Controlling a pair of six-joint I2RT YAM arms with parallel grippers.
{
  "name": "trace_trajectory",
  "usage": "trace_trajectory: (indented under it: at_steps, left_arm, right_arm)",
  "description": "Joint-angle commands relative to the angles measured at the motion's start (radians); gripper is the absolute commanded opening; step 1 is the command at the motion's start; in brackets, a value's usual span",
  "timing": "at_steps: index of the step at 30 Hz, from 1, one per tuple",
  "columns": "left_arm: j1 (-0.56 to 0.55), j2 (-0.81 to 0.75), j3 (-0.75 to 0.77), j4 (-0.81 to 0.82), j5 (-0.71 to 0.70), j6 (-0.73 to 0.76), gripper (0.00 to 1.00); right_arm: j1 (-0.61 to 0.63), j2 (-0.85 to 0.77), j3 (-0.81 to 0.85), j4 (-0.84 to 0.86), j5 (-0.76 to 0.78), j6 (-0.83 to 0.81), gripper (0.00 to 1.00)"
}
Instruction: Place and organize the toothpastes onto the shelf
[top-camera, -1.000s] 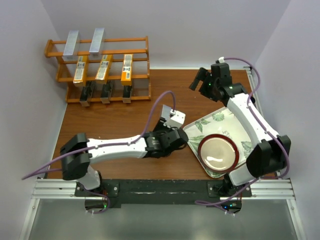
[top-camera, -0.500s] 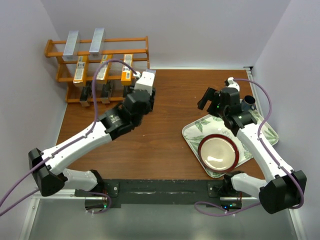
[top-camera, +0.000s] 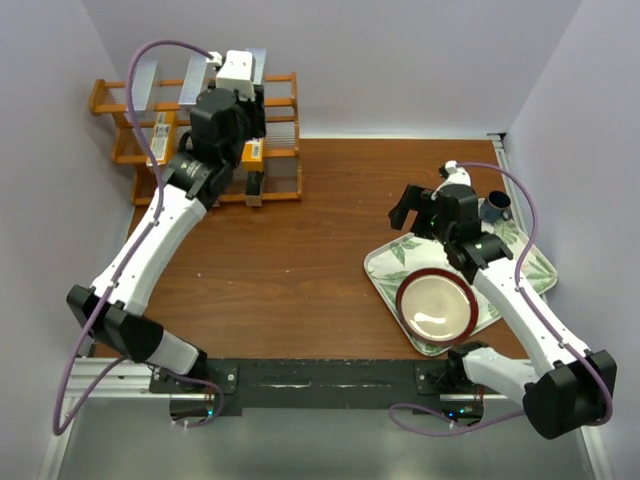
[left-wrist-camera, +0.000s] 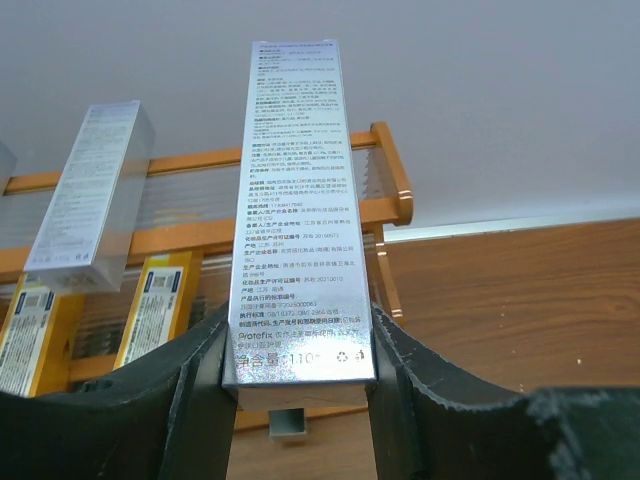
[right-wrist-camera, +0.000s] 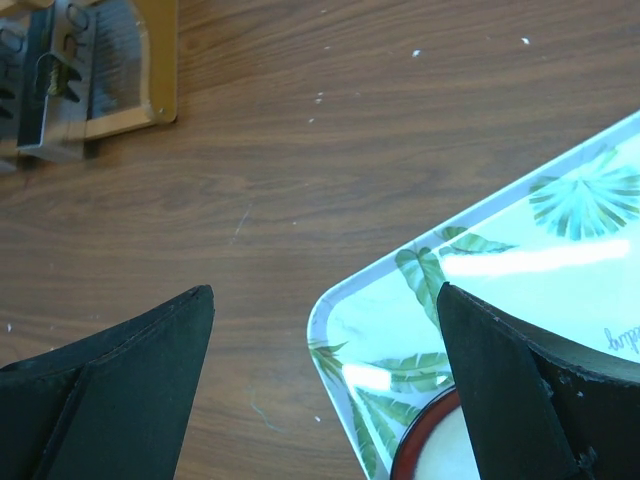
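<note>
Left wrist view: my left gripper (left-wrist-camera: 297, 372) pinches the lower end of a silver carton (left-wrist-camera: 295, 190), one finger (left-wrist-camera: 195, 405) pressed to each long side. The carton's face carries dense small print in Chinese characters. Near the bottom the word "Protefix" can be read, and below it "110" beside recycling marks. The carton rises in front of the right end of the shelf (left-wrist-camera: 390, 185), with its far end against the grey wall. Whether it touches the top rail I cannot tell from this angle.

To its left a second silver carton (left-wrist-camera: 95, 195) leans on the top tier, and two orange cartons (left-wrist-camera: 155, 305) with white labels sit a tier lower. Their print is too small to read.

Top view: my left arm reaches across the shelf (top-camera: 100, 100) from the front and hides part of its middle. A black carton (top-camera: 255, 186) stands in the bottom tier near the right end. A broad stretch of table (top-camera: 300, 260) separates the shelf from the leaf tray (top-camera: 385, 262).

Right wrist view: my right gripper (right-wrist-camera: 325, 292) hangs with jaws spread wide, holding nothing, over the tray's near corner. The tray rim (right-wrist-camera: 315, 322) curves between the fingers. A red-rimmed bowl (right-wrist-camera: 420, 445) lies on the tray. A cursive word at the tray's right edge is cut off.
</note>
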Motion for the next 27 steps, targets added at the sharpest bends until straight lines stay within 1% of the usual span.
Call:
trace_trajectory:
  at_steps: [1, 6, 9, 18, 27]
  left_arm:
    - [0.104, 0.081, 0.102, 0.097, 0.180, 0.005, 0.00]
    - [0.199, 0.142, 0.129, 0.164, 0.274, -0.003, 0.00]
    - [0.229, 0.197, 0.174, 0.164, 0.282, -0.014, 0.00]
    - [0.245, 0.299, 0.203, 0.198, 0.225, 0.001, 0.00]
    - [0.246, 0.316, 0.172, 0.229, 0.197, 0.003, 0.00]
  right_arm:
    - [0.047, -0.024, -0.010, 0.041, 0.019, -0.069, 0.99]
    - [0.110, -0.026, -0.011, 0.049, 0.049, -0.104, 0.99]
    - [0.138, -0.021, -0.019, 0.060, 0.055, -0.113, 0.99]
    - [0.184, -0.020, -0.022, 0.060, 0.100, -0.139, 0.99]
    - [0.202, -0.026, -0.022, 0.060, 0.112, -0.149, 0.99]
